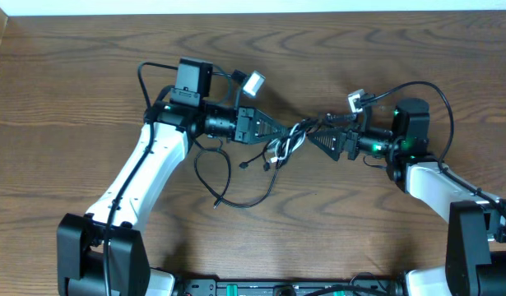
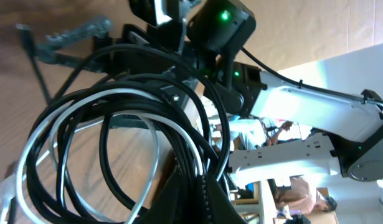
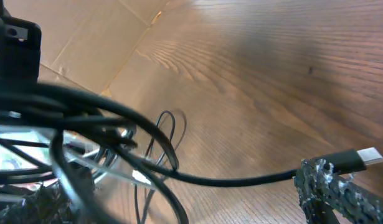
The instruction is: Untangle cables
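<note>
Smooth, glossy plastic-sheathed cables (image 2: 185, 146) on matt wood-grain table (image 1: 71, 82).

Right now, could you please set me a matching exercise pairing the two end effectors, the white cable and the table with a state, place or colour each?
Things:
1. left end effector
2. right end effector
3. white cable
4. table

States, places, colours:
A. brown wood grain
B. jaws open
C. shut on the cables
D. looped among the black ones

Pairs: 1-C, 2-B, 3-D, 4-A
</note>
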{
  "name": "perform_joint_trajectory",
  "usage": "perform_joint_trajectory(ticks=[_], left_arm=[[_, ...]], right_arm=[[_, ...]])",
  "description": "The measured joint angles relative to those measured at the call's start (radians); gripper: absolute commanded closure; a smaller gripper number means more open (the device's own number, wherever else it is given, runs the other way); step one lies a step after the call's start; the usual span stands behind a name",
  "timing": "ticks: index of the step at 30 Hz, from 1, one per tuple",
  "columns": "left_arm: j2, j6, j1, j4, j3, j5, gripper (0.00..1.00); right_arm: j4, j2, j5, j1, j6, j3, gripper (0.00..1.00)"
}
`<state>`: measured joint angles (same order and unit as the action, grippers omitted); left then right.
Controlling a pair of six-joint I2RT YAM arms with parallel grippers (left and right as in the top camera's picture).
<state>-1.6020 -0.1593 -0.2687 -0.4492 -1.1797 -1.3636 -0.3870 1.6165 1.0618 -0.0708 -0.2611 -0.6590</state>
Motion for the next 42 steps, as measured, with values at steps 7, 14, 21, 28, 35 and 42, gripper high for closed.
perform_joint_trajectory(ticks=[7, 14, 21, 28, 35, 42], left_arm=[[0.000, 0.000, -0.018, 0.000, 0.000, -0.003, 0.92], [0.000, 0.000, -0.018, 0.000, 0.000, -0.003, 0.92], [0.000, 0.003, -0.018, 0.001, 0.000, -0.003, 0.92], [0.000, 0.003, -0.018, 0.001, 0.000, -0.003, 0.92], [0.000, 0.004, -0.018, 0.001, 0.000, -0.020, 0.92], [0.000, 0.004, -0.023, 0.001, 0.000, -0.091, 0.92]], right_arm=[[-0.018, 0.000, 0.035, -0.013, 0.014, 0.000, 0.01], [-0.027, 0.000, 0.087, -0.020, 0.031, 0.000, 0.01], [-0.028, 0.000, 0.096, -0.020, 0.040, 0.000, 0.16], [-0.029, 0.000, 0.098, -0.021, 0.039, 0.000, 0.01], [-0.029, 0.000, 0.102, -0.024, 0.043, 0.000, 0.01], [-0.029, 0.000, 0.103, -0.024, 0.043, 0.000, 0.01]])
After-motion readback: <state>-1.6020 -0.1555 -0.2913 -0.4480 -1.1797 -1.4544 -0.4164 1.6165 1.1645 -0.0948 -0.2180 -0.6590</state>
